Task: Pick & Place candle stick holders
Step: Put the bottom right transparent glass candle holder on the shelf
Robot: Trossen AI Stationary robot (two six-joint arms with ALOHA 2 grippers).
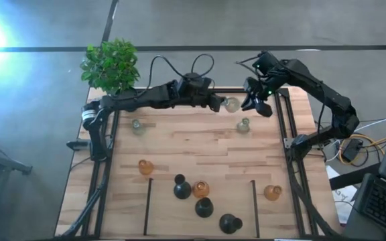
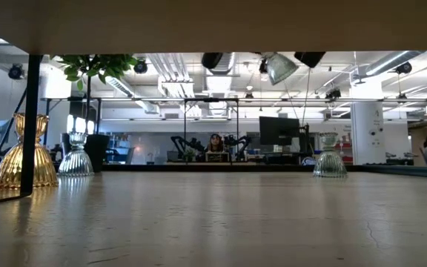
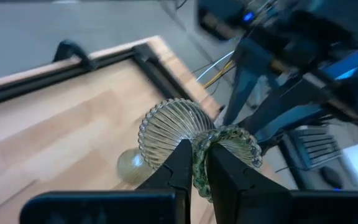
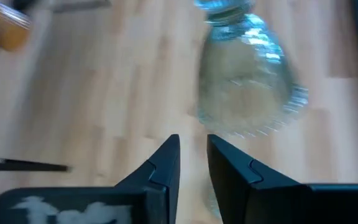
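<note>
My left gripper reaches across the far middle of the table and is shut on a pale green-grey ribbed holder, held up in the air; the holder also shows in the low view. My right gripper hovers just to its right, empty, with only a narrow gap between its fingers. A pale holder shows blurred ahead of them. Two more pale holders stand on their bases at the back. Amber holders and black holders stand near the front. My left gripper pinches the rim of the holder's small cup end between its two fingers. The rim runs through the gap between them. The holder is lifted clear of the table and tilted, its wide ribbed base pointing away from the fingers.
A potted green plant stands at the table's far left corner. Black rails frame the wooden top, and two short black strips mark off the front. Cables and gear lie off the right edge. People show in the room behind.
</note>
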